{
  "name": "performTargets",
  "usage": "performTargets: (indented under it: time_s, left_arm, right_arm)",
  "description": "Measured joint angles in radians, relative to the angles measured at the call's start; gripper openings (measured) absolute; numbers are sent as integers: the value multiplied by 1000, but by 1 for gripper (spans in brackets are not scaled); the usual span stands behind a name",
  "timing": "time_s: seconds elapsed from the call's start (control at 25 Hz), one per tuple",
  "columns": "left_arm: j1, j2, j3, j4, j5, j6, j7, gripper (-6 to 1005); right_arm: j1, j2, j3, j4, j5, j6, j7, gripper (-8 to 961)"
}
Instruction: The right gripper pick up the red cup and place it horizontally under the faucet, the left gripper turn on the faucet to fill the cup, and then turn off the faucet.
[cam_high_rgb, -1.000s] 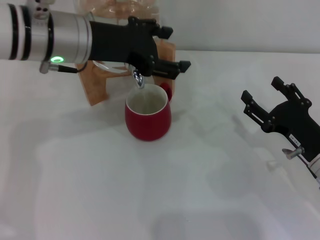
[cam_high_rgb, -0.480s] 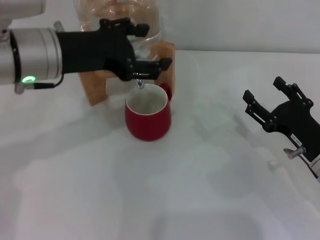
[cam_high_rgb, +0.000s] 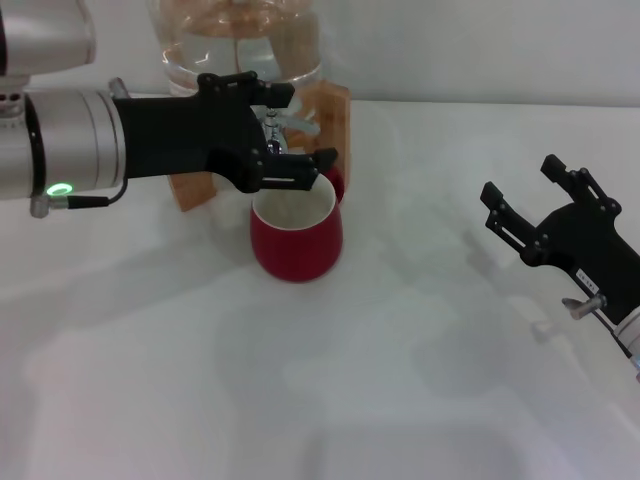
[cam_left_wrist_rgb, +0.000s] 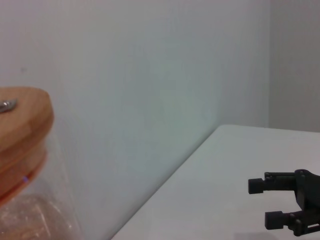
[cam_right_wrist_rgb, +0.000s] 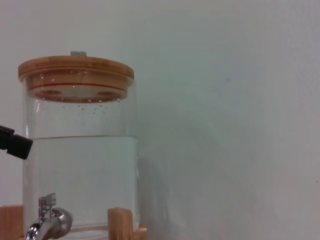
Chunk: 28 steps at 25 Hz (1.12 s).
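Note:
The red cup (cam_high_rgb: 296, 238) stands upright on the white table, cream inside showing, its handle toward the back right. The chrome faucet (cam_high_rgb: 283, 125) sits just above it on the glass jar (cam_high_rgb: 240, 45) in the wooden stand (cam_high_rgb: 335, 115). It also shows in the right wrist view (cam_right_wrist_rgb: 50, 224). My left gripper (cam_high_rgb: 310, 127) is open, one finger above the faucet lever and the other over the cup's rim, hiding the spout. My right gripper (cam_high_rgb: 520, 178) is open and empty, low at the table's right, far from the cup.
The jar (cam_right_wrist_rgb: 80, 165) is largely full of water under a wooden lid (cam_right_wrist_rgb: 76, 70). The left wrist view shows the lid's edge (cam_left_wrist_rgb: 22, 120) and my right gripper (cam_left_wrist_rgb: 290, 202) far off. A white wall stands behind the table.
My left gripper has drawn back to the left and dropped slightly toward the cup's rim, so the faucet lever now shows between its fingers. The cup and right gripper have hardly moved.

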Motion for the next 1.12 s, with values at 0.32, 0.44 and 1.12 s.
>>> performTargets:
  time_s: [0.32, 0.44, 1.12]
  left_arm:
    - [-4, 1, 20, -11, 27, 1, -25, 874]
    - [1, 0, 29, -12, 31, 1, -33, 874]
    - [-29, 2, 35, -76, 68, 30, -34, 875]
  right_arm:
    - [-6, 0, -1, 0, -6, 2, 1, 839]
    - [-6, 0, -2, 0, -8, 4, 1, 839]
    - [-12, 0, -4, 0, -8, 2, 2, 839]
